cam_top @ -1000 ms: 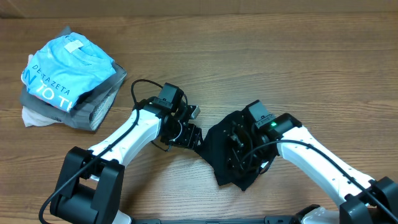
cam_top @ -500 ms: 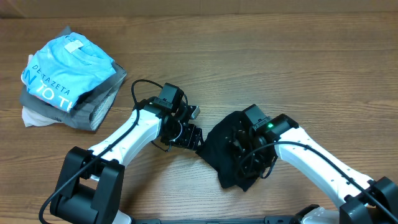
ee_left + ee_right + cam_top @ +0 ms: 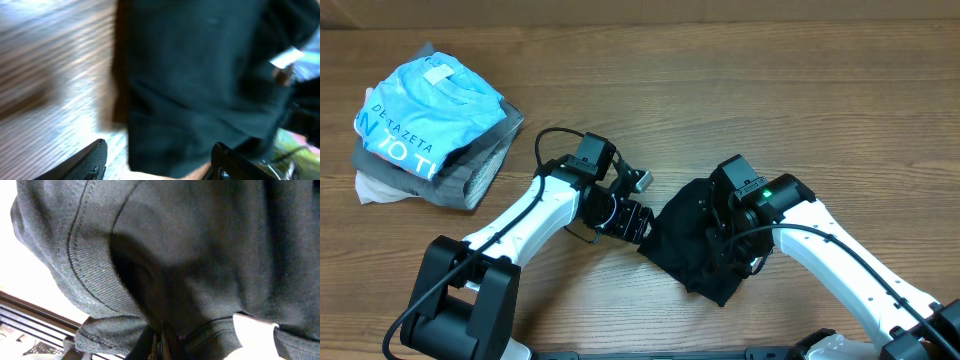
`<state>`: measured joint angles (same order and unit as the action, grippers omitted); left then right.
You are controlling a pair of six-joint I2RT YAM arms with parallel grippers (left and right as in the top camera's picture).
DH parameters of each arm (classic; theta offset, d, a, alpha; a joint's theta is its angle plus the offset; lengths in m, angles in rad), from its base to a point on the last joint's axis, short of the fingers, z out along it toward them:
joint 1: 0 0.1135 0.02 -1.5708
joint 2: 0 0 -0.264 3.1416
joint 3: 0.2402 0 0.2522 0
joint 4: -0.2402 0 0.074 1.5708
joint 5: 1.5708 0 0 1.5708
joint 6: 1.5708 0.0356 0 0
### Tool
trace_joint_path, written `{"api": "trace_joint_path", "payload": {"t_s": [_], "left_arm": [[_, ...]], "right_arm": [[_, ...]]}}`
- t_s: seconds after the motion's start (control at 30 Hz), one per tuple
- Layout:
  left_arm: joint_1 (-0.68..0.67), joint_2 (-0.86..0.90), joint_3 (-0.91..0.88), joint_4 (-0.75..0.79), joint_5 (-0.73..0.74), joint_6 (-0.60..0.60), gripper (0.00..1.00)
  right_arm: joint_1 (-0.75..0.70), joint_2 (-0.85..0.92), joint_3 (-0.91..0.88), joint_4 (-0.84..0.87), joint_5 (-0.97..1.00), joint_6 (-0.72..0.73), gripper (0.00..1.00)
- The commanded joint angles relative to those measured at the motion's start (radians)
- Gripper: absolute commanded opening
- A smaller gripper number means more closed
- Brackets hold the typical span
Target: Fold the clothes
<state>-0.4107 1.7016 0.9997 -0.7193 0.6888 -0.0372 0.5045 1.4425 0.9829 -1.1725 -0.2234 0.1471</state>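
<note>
The black T-shirt [image 3: 685,250] lies bunched on the wooden table between the two arms. My right gripper [image 3: 161,342] is shut on a fold of it just below the ribbed collar [image 3: 82,275]. The white neck tag [image 3: 252,332] shows beside the jaws. From overhead the right wrist [image 3: 740,190] sits over the shirt's right part and hides the fingers. My left gripper [image 3: 159,162] stands open at the shirt's left edge, where the black cloth [image 3: 200,80] reaches in between its fingers [image 3: 92,160] without being gripped.
A stack of folded clothes sits at the far left, with a light blue shirt [image 3: 425,115] with white lettering on top of grey garments [image 3: 470,175] and a white one [image 3: 375,190]. A black cable [image 3: 545,150] loops behind the left arm.
My right gripper has shut on the shirt and shifted a little right, dragging the cloth's lower part with it. The left gripper has edged right toward the shirt's edge.
</note>
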Motion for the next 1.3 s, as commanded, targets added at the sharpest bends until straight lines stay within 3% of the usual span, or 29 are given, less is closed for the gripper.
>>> {"api": "trace_joint_path", "payload": {"t_s": [0.0, 0.13, 0.43, 0.5, 0.57, 0.6, 0.7, 1.1, 1.13, 1.2, 1.23, 1.27], "left_arm": [[-0.003, -0.026, -0.016, -0.002, 0.058, 0.072, 0.66], [-0.039, -0.026, -0.041, 0.062, 0.064, 0.09, 0.55], [-0.093, -0.006, -0.065, 0.106, 0.043, 0.042, 0.58], [-0.092, 0.0, -0.065, 0.11, 0.032, 0.016, 0.4], [-0.092, 0.002, -0.065, 0.11, 0.016, -0.008, 0.11], [-0.09, 0.002, -0.065, 0.107, -0.003, -0.042, 0.04], [-0.061, 0.002, -0.064, 0.085, -0.039, -0.11, 0.04], [0.122, 0.002, -0.064, -0.071, -0.085, -0.052, 0.04], [0.122, 0.002, -0.064, -0.071, -0.085, -0.052, 0.05], [0.122, 0.002, -0.064, -0.072, -0.086, -0.052, 0.12], [0.122, 0.002, -0.064, -0.075, -0.087, -0.051, 0.16], [0.122, 0.002, -0.064, -0.078, -0.087, -0.045, 0.26]], "right_arm": [[-0.004, -0.018, 0.023, 0.007, 0.021, 0.011, 0.04], [-0.007, -0.018, 0.023, 0.019, 0.021, 0.011, 0.04], [-0.006, -0.018, 0.023, 0.015, -0.003, 0.014, 0.04], [-0.006, -0.018, 0.023, 0.015, -0.005, 0.014, 0.04], [-0.006, -0.018, 0.023, 0.014, -0.005, 0.014, 0.04], [-0.006, -0.018, 0.023, 0.014, -0.005, 0.014, 0.04], [-0.007, -0.018, 0.023, -0.002, -0.001, 0.014, 0.04], [-0.006, -0.018, 0.023, -0.04, 0.047, 0.057, 0.04], [-0.006, -0.018, 0.023, -0.047, 0.047, 0.047, 0.06], [-0.007, -0.018, 0.023, -0.063, 0.047, 0.04, 0.29], [-0.007, -0.018, 0.023, -0.071, 0.047, 0.041, 0.36], [-0.009, -0.019, 0.023, -0.074, 0.047, 0.053, 0.37]]}}
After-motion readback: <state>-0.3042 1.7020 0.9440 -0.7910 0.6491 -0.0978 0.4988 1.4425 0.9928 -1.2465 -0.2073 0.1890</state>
